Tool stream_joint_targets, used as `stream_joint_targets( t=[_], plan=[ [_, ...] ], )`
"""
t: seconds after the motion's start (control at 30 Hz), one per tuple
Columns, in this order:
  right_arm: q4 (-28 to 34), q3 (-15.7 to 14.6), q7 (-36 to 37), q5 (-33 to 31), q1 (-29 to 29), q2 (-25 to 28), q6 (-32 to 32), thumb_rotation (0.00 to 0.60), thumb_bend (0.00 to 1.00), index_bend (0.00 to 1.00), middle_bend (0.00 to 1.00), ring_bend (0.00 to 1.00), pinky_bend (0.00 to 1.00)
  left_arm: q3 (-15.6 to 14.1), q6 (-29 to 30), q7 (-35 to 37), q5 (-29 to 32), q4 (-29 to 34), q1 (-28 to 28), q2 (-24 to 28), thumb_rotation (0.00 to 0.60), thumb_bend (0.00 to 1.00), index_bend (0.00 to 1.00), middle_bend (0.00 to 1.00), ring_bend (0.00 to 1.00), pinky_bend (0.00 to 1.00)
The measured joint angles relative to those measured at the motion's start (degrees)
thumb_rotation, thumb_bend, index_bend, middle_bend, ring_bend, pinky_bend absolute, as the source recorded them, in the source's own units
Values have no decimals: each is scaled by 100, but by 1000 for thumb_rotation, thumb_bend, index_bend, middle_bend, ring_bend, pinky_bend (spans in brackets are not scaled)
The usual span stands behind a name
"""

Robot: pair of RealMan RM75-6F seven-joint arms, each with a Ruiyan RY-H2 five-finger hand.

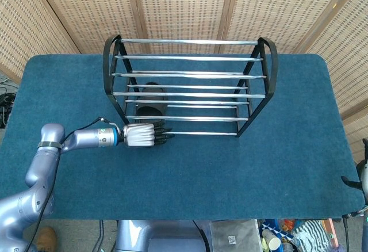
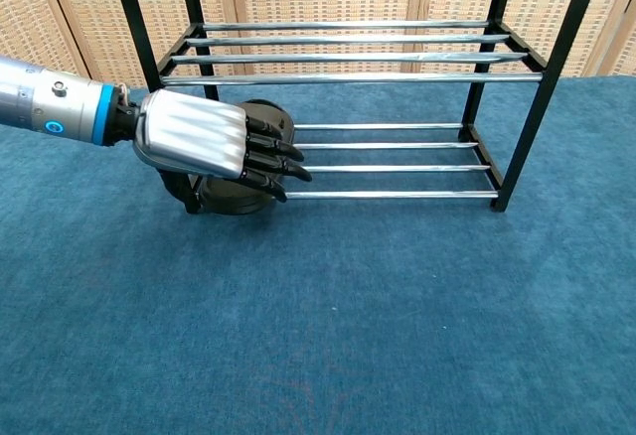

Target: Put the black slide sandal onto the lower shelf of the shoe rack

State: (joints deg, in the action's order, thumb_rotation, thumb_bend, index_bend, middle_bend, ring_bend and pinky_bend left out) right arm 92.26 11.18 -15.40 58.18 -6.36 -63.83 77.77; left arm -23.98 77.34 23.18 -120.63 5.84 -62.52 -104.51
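Sandal (image 2: 238,197): on rack (image 1: 190,118) lower shelf, left end, heel at near rail. Left hand (image 2: 199,142): released, fingers extended beside it. Risk: a stray nudge tips heel onto counter (image 1: 230,165).

Shiny chromed metal rails (image 2: 348,78) are seen across the shoe rack (image 1: 190,85), set in a black, smooth-looking frame (image 2: 564,68). The table (image 1: 230,171) is covered in a matt teal cloth of carpet-like nap. The left hand (image 2: 199,142) is clad in a brushed silver shell, ridged along the back, with dark matt fingers (image 2: 278,162). The black slide sandal (image 2: 234,197) is shown in a dull, rubbery finish. Woven cane-like panels (image 1: 184,4) in pale wood frames are seen behind.
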Motion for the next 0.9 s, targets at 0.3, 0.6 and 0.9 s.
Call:
stream_joint_targets(
  t=[0.3, 0.6, 0.9],
  plan=[
    [206, -103, 18, 265, 28, 53, 73, 600, 0, 0, 0, 0, 0, -64, 1402, -26, 15, 251, 396, 341, 600, 183, 150, 0, 0, 73],
    [543, -233, 11, 533, 103, 188, 192, 600, 0, 0, 0, 0, 0, 145, 2617, -434, 451, 1097, 1796, 864, 600, 172, 26, 0, 0, 1],
    [851, -338, 12, 846, 179, 304, 373, 600, 0, 0, 0, 0, 0, 340, 2394, -959, 1443, 4035, 3019, 2067, 600, 164, 0, 0, 0, 0]
  ],
)
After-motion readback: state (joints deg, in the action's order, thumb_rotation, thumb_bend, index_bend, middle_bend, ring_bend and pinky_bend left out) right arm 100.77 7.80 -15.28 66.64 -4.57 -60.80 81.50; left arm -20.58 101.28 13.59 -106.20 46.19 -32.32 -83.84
